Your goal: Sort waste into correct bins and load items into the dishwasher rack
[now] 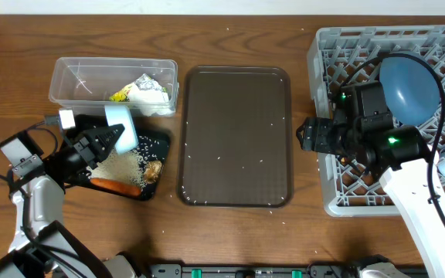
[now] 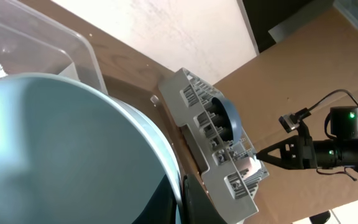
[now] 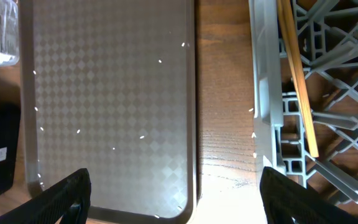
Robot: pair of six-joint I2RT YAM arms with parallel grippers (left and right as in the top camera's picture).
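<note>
two arms are at a wooden table, seen from above. the left arm reaches in from the lower left corner, its wrist angled up and to the right. the left gripper [image 1: 103, 141] is closed on the rim of the white bowl [image 1: 120, 126], holding it tipped on its side over the far end of the black tray [image 1: 163, 147]. in the left wrist view the bowl's pale blue outside fills most of the frame.

under and just beside the bowl, inside the black tray, lie a heap of loose rice [image 1: 122, 164], the carrot [image 1: 116, 186] and the brown food lump [image 1: 154, 170]. the clear tub [image 1: 76, 77] sits just behind the black tray, holding the crumpled tissue [image 1: 151, 94] and the wrapper [image 1: 122, 96].

the right arm comes from the lower right corner and bends over the left edge of the dishwasher rack [image 1: 327, 46]. the right gripper [image 3: 173, 177] points toward the brown serving tray [image 1: 238, 139] – its fingers [image 3: 73, 190] are spread wide, with nothing between them. stray grains of rice dot the serving tray.

in the rack, the blue plate [image 1: 408, 85] stands on edge behind the right arm – the chopsticks [image 3: 297, 81] lie on the lattice, just inside the rack's left wall.
</note>
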